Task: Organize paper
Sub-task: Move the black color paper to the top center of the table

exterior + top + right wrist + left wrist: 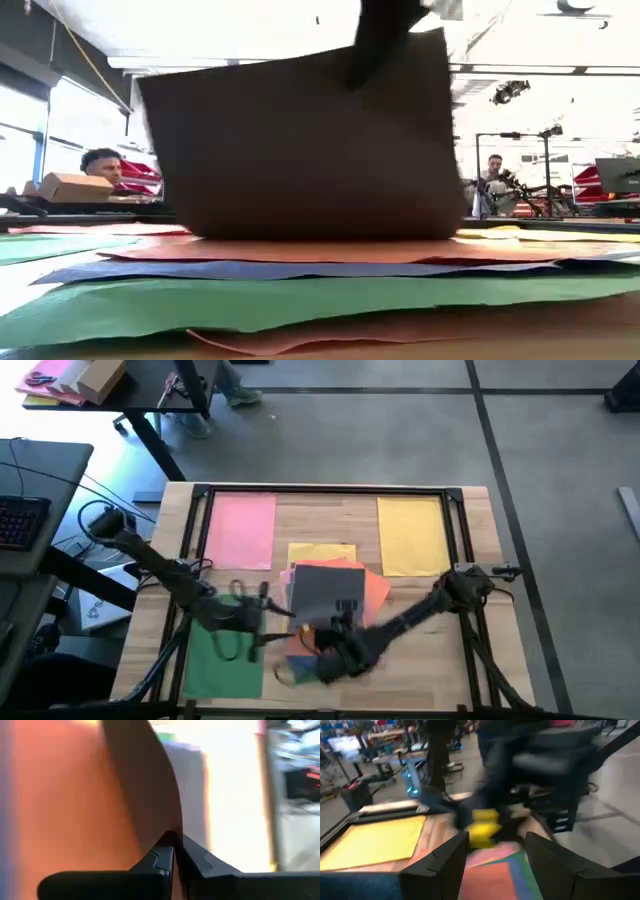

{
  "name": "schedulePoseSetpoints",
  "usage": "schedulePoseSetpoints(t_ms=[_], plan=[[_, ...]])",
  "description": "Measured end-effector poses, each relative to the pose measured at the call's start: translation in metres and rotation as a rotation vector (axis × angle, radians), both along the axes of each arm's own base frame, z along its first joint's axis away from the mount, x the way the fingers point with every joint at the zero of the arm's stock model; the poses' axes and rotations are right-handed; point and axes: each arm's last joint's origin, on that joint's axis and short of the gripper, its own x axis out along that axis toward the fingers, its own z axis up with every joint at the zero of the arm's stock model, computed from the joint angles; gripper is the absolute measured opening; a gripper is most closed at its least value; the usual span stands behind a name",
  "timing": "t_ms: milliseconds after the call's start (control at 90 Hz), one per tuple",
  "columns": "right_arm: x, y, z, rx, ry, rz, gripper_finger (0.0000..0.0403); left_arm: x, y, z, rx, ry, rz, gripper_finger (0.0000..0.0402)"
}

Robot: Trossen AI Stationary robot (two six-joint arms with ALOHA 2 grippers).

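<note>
Sheets on the counter (300,510), high view: one pink (241,528), two yellow (one large (411,534), one partly covered (320,552)), one dark grey (325,588), one orange (376,588), one green (222,660); the low view adds one blue (300,270) and one pinkish-red in the stack. Arms: two, each with one tool, left tool (262,622) and right tool (343,610). People in the low view: two, one (100,163) at the left edge and one (493,170) at the right.
</note>
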Motion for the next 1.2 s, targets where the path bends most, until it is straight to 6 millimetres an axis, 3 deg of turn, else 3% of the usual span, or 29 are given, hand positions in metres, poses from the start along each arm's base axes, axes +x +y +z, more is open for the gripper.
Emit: schedulePoseSetpoints(t_ms=[356,544,656,778,978,1200], plan=[[0.04,-0.137,0.041,-0.3,0.075,-0.103,0.0,-0.032,-0.036,-0.016,0.092,0.067,-0.017,0.0186],[0.051,-0.175,0.044,-0.34,0.034,-0.165,0.0,-0.04,-0.039,-0.016,0.131,0.049,0.046,0.0186],[0.058,-0.179,0.045,-0.298,-0.035,-0.168,0.0,-0.042,-0.041,-0.017,0.139,0.057,0.041,0.0186],[0.064,-0.17,0.026,-0.236,-0.008,-0.101,0.0,-0.043,-0.04,-0.019,0.137,0.073,0.049,0.0186],[0.057,-0.168,-0.036,-0.229,0.17,-0.03,0.0,-0.049,-0.045,-0.02,0.14,0.073,0.026,0.0186],[0.052,-0.135,-0.091,-0.26,0.257,0.202,0.0,-0.051,-0.046,-0.019,0.159,0.066,0.032,0.0186]])
